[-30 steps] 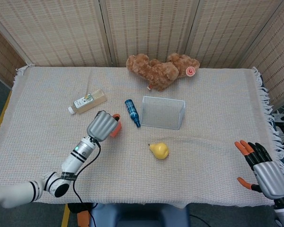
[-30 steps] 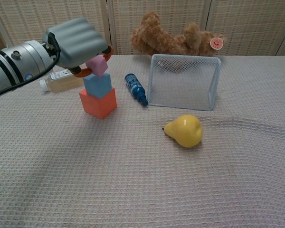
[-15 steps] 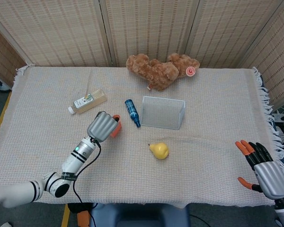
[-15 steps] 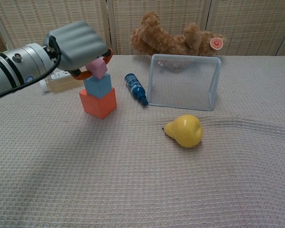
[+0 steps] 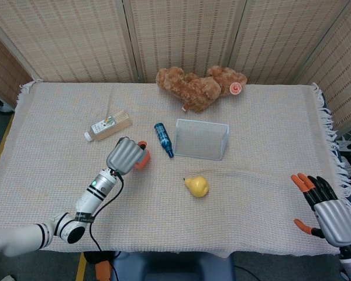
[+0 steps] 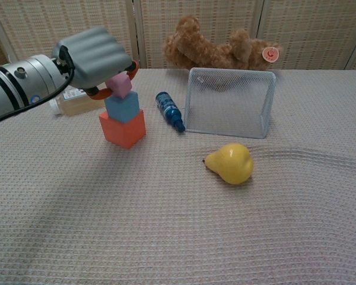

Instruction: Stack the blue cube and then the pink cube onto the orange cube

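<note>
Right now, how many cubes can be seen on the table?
3, in one stack: the orange cube on the cloth, the blue cube on it, the small pink cube on top, held by the left hand.

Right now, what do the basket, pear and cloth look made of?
Basket: fine metal mesh, silvery, see-through with a wire rim. Pear: probably plastic, glossy yellow with highlights. Cloth: woven waffle-textured fabric, matte beige, fringed at the edges and rippled near the pear.
</note>
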Motion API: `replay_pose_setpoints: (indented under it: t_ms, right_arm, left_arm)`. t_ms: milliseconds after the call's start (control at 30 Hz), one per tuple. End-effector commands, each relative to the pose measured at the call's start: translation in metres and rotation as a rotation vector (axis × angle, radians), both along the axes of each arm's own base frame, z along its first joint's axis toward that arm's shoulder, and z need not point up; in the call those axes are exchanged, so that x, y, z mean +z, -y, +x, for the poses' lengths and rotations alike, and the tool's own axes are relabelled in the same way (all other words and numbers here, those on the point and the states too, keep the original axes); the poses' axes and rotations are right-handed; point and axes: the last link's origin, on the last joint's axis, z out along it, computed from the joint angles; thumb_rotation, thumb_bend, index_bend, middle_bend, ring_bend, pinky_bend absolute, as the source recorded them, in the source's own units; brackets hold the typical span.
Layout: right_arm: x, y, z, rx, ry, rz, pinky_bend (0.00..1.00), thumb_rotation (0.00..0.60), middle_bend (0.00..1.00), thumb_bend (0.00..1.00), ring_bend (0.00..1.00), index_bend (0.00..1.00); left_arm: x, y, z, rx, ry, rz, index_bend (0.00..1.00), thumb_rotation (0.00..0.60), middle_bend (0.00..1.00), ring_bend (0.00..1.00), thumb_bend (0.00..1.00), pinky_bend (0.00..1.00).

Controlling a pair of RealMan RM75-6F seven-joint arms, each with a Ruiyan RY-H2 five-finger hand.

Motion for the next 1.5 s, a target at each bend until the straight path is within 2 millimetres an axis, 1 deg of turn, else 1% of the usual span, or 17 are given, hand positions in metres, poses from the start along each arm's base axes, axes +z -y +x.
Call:
replay_pose_setpoints:
  t_ms: [33,367,667,800,867,933,1000,1033,1067,1100,1167,1200,1233,1300,1367,1400,1500]
  right_arm:
    - [0.0,0.0,0.0,0.005,0.004,-0.003,0.0,0.6,0.0,0.08,0.0,0.0]
    - [0.001,0.0,0.0,0.004,0.003,-0.003,0.0,0.6,0.0,0.08,0.0,0.0]
    - [0.0,0.0,0.0,0.004,0.001,-0.002,0.0,0.6,0.0,0.08,0.0,0.0]
    - [0.0,-0.001,0.0,0.005,0.0,-0.002,0.0,0.6,0.0,0.08,0.0,0.0]
    - [0.0,-0.002,0.001,0.006,0.001,-0.003,0.0,0.6,0.0,0.08,0.0,0.0]
    - [0.001,-0.003,0.001,0.009,0.002,-0.004,0.0,0.6,0.0,0.08,0.0,0.0]
    - [0.001,-0.004,0.001,0.011,0.001,-0.005,0.0,0.6,0.0,0.08,0.0,0.0]
    - [0.001,-0.005,0.001,0.011,0.0,-0.005,0.0,0.6,0.0,0.08,0.0,0.0]
    - [0.001,-0.006,0.002,0.012,-0.001,-0.004,0.0,0.6,0.0,0.08,0.0,0.0]
    - [0.001,-0.006,0.002,0.013,-0.003,-0.002,0.0,0.6,0.0,0.08,0.0,0.0]
    - [-0.001,-0.007,0.002,0.012,-0.008,0.002,0.0,0.6,0.0,0.08,0.0,0.0]
    - [-0.003,-0.007,0.002,0.011,-0.012,0.008,0.0,0.6,0.0,0.08,0.0,0.0]
    - [-0.004,-0.008,0.003,0.01,-0.015,0.013,0.0,0.6,0.0,0.08,0.0,0.0]
    - [-0.007,-0.009,0.003,0.005,-0.025,0.023,0.0,0.6,0.0,0.08,0.0,0.0]
    - [-0.009,-0.01,0.003,0.0,-0.033,0.027,0.0,0.6,0.0,0.08,0.0,0.0]
    - [-0.011,-0.01,0.004,0.003,-0.033,0.029,0.0,0.6,0.0,0.08,0.0,0.0]
    - [-0.013,-0.012,0.005,0.009,-0.032,0.035,0.0,0.6,0.0,0.08,0.0,0.0]
  left_arm:
    - [0.0,0.001,0.001,-0.006,0.001,-0.003,0.33,0.6,1.0,1.0,0.33,1.0]
    - [0.0,0.002,0.0,-0.006,0.005,-0.003,0.32,0.6,1.0,1.0,0.33,1.0]
    - [0.006,0.004,-0.001,0.0,0.018,0.005,0.3,0.6,1.0,1.0,0.32,1.0]
    - [0.017,0.011,-0.009,0.017,0.041,0.011,0.3,0.6,1.0,1.0,0.33,1.0]
    - [0.029,0.02,-0.02,0.04,0.08,0.011,0.29,0.6,1.0,1.0,0.33,1.0]
    - [0.044,0.036,-0.037,0.083,0.145,0.006,0.28,0.6,1.0,1.0,0.32,1.0]
    - [0.057,0.057,-0.057,0.144,0.24,-0.016,0.27,0.6,0.93,0.95,0.32,1.0]
    - [0.066,0.074,-0.072,0.194,0.323,-0.04,0.26,0.6,0.84,0.86,0.32,0.98]
    - [0.072,0.089,-0.086,0.238,0.391,-0.063,0.25,0.6,0.74,0.76,0.32,0.92]
    - [0.08,0.108,-0.104,0.296,0.487,-0.094,0.25,0.6,0.66,0.67,0.32,0.87]
    - [0.09,0.138,-0.13,0.38,0.63,-0.152,0.24,0.6,0.42,0.42,0.33,0.64]
    - [0.098,0.157,-0.145,0.42,0.72,-0.18,0.23,0.6,0.33,0.33,0.33,0.56]
    - [0.103,0.169,-0.155,0.436,0.776,-0.198,0.23,0.6,0.25,0.24,0.33,0.47]
    - [0.113,0.196,-0.177,0.462,0.897,-0.227,0.23,0.6,0.18,0.16,0.33,0.38]
    - [0.121,0.211,-0.191,0.471,0.979,-0.231,0.23,0.6,0.16,0.13,0.33,0.36]
    - [0.127,0.214,-0.198,0.477,0.977,-0.229,0.23,0.6,0.16,0.12,0.34,0.36]
    - [0.14,0.214,-0.201,0.443,1.011,-0.21,0.19,0.6,0.15,0.12,0.35,0.37]
